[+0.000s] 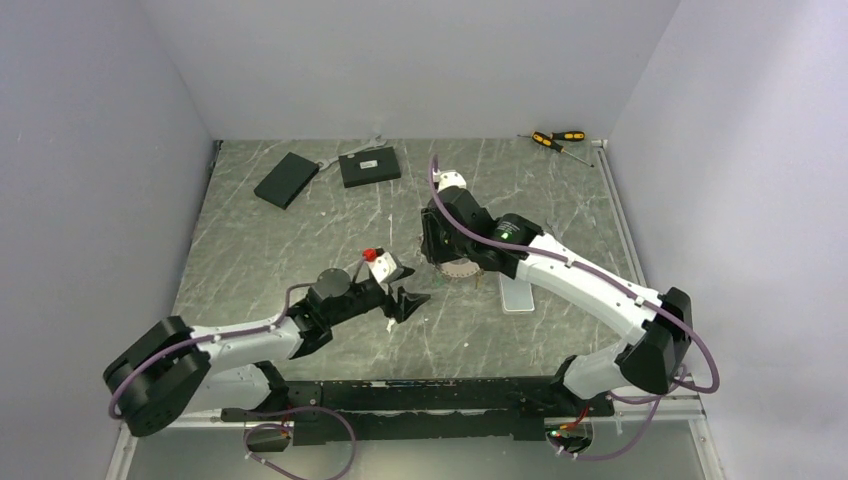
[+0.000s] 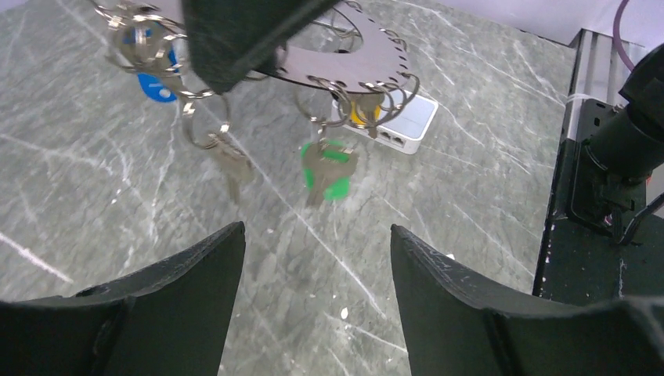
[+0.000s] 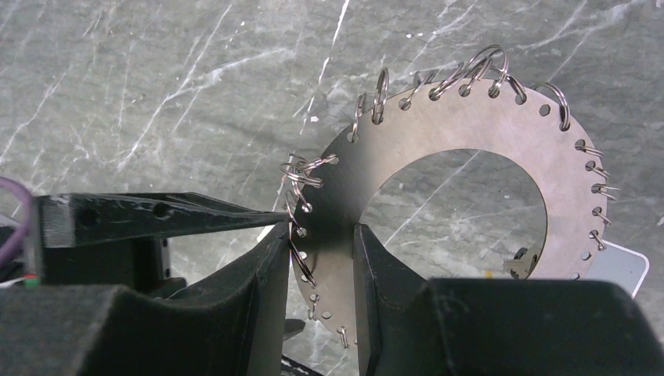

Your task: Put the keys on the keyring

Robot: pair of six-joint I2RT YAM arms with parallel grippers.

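The keyring (image 3: pixel 470 125) is a flat grey metal ring with small split rings through holes along its rim. My right gripper (image 3: pixel 321 235) is shut on its rim and holds it above the table. It also shows in the top view (image 1: pixel 460 270) and the left wrist view (image 2: pixel 368 63). Keys hang from it: a green-tagged key (image 2: pixel 333 168), a blue-tagged key (image 2: pixel 156 82), a yellow-tagged key (image 2: pixel 364 113) and a plain key (image 2: pixel 231 164). My left gripper (image 2: pixel 317 235) is open and empty, low and just left of the ring (image 1: pixel 410 300).
A white box-shaped device (image 1: pixel 518 293) lies under the ring's right side. Two flat black boxes (image 1: pixel 286 179) (image 1: pixel 369 167) and a wrench (image 1: pixel 372 143) lie at the back left. Yellow-and-black screwdrivers (image 1: pixel 558 140) lie at the back right. A black base rail (image 2: pixel 595 258) runs along the near edge.
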